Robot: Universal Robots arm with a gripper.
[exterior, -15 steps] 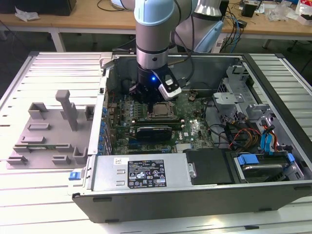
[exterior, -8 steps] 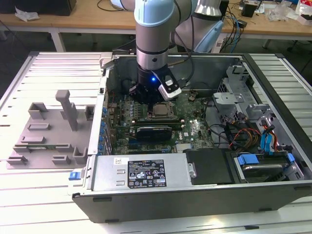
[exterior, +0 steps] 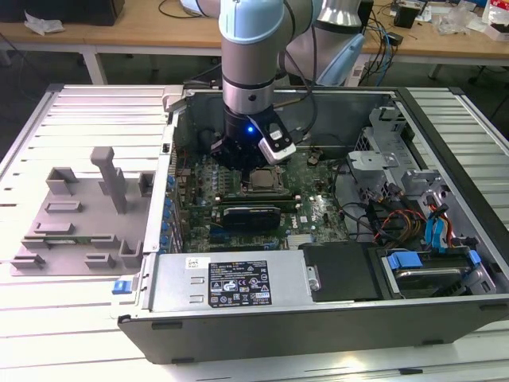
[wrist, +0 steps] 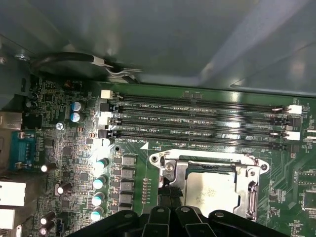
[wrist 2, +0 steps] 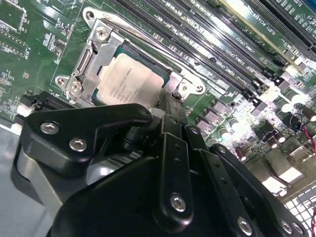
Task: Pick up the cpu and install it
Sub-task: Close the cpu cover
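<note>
White slatted table, with a wooden desk behind it on the far side.

- On the table: one open computer case lying on its side, interior facing up.
- At the exterior view's left of the case: one grey moulded fixture, resting on the slats.
- One arm comes down from the far side into the case, above the green motherboard.
- One pincer sits low over the socket area.
- One cpu, silver top plate up, lies flat inside the socket, not in the pincer. It shows in both wrist views, and in the exterior view just beneath the arm's tool.
- One metal frame borders the cpu.
- In the second wrist view the pincer has its tip at the socket's edge, just beside the cpu. I cannot tell whether they touch.
- The pincer is closed.
- Memory slots: four counted in the first wrist view, in parallel rows just beside the socket.
</note>
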